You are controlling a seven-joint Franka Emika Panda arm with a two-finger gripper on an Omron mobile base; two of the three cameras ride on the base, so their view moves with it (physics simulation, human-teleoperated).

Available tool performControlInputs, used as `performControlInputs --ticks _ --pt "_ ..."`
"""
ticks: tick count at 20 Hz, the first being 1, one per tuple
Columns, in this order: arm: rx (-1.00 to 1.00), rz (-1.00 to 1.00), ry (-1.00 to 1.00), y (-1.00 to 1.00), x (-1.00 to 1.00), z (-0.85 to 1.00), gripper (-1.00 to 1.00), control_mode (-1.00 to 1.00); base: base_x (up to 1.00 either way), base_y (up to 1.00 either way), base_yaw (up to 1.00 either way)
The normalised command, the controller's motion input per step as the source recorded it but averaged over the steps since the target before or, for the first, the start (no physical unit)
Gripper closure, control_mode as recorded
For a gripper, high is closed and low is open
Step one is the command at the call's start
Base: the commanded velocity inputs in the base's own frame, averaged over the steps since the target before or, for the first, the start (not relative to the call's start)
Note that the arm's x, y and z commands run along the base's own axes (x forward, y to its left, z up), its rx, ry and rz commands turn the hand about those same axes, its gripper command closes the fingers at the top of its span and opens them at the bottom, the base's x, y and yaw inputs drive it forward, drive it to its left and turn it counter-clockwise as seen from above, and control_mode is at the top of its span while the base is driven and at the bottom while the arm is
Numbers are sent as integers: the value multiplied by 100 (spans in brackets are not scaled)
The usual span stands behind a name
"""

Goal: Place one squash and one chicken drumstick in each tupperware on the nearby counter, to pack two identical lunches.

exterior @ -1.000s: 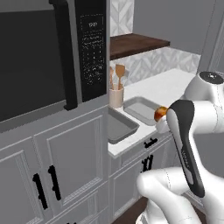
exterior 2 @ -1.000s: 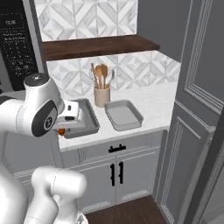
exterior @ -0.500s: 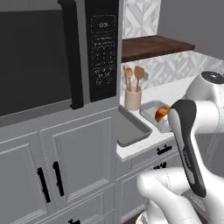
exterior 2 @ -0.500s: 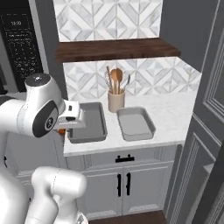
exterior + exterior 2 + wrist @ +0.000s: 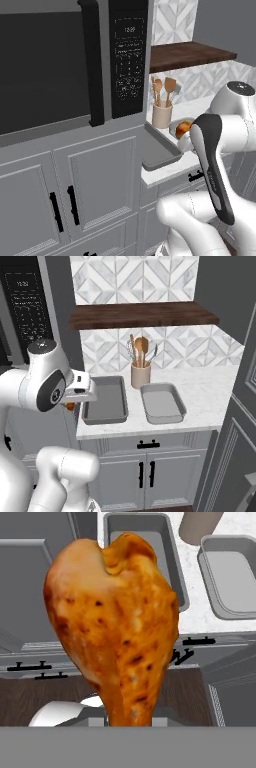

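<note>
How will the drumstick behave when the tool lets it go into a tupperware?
The drumstick looks stiff and is gripped by its thin end. Its rounded, top-heavy shape would probably topple and roll a little. The glossy skin may be slippery.

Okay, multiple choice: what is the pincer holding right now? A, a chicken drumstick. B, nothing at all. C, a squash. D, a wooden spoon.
A: in the hand view the pincer is shut on the narrow end of a browned chicken drumstick, carried above the two grey tupperware trays, which both look bare inside, on the counter.
</note>
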Motion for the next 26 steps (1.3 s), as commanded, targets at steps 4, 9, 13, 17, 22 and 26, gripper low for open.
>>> performControlInputs --ticks 4,9,13,17,22,26 --pt "2 17 0 -18 61 0 100 -100 8 0 3" --pt "4 30 0 -40 100 -1 100 -100 0 0 0" --pt "3 32 4 -34 100 -1 100 -100 0 0 0" --pt "0 22 19 -4 100 -12 100 -100 0 0 0" --pt "0 21 25 0 100 -41 100 -100 0 0 0" --pt "0 17 28 0 98 -97 100 -100 0 0 0"
